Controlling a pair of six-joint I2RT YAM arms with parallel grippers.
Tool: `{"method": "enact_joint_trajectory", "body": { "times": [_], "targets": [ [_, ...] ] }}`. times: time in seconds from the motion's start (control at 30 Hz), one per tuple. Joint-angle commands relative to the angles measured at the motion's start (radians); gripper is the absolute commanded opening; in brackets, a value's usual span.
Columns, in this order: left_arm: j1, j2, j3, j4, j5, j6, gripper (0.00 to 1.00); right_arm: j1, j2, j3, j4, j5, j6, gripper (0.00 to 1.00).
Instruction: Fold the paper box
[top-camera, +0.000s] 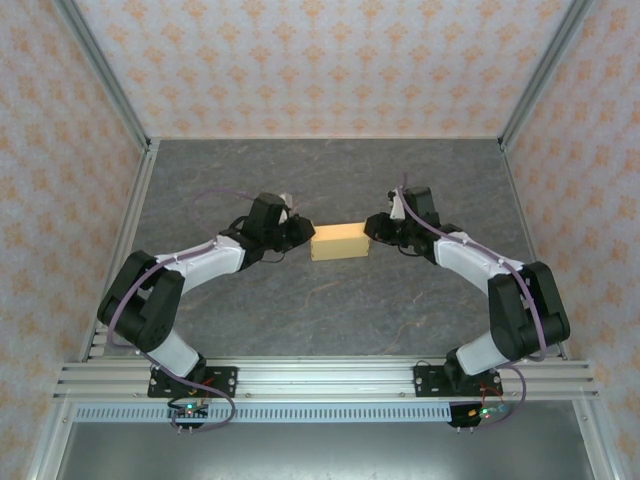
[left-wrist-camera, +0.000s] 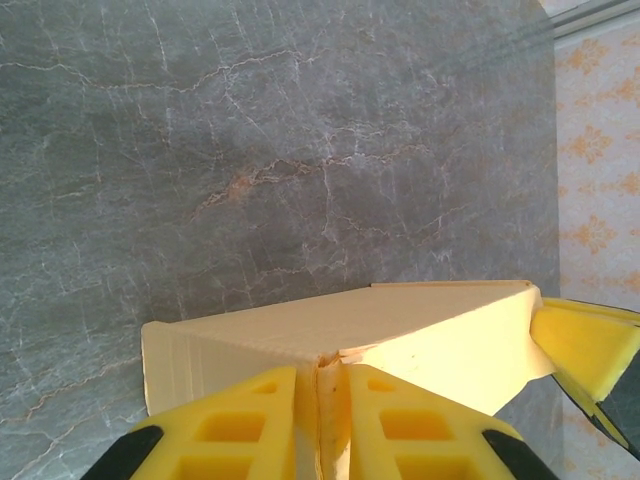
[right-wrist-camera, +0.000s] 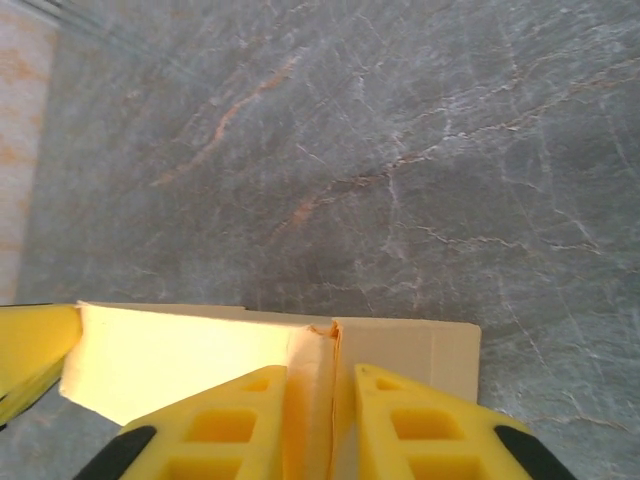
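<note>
Paper box (top-camera: 340, 241): left gripper (top-camera: 300, 232) pinches its 9 o'clock end, right gripper (top-camera: 378, 228) 3 o'clock; wrist views reveal clamped flaps.

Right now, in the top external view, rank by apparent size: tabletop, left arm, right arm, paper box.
1. tabletop, largest by far
2. left arm and right arm: they look alike, so no ranking between them
3. paper box, smallest

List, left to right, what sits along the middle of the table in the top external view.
left end effector → paper box → right end effector
</note>
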Motion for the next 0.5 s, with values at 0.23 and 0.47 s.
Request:
{"method": "enact_joint_trajectory", "body": {
  "times": [0.23,0.47],
  "targets": [
    [-0.016,0.042,-0.094,-0.082,-0.003,-0.013,0.14,-0.006,0.063,-0.134,0.045,-0.053,0.092,0.11],
    [-0.02,0.032,-0.086,-0.072,-0.006,-0.016,0.12,-0.006,0.067,-0.149,0.064,-0.05,0.102,0.09]
  ]
}}
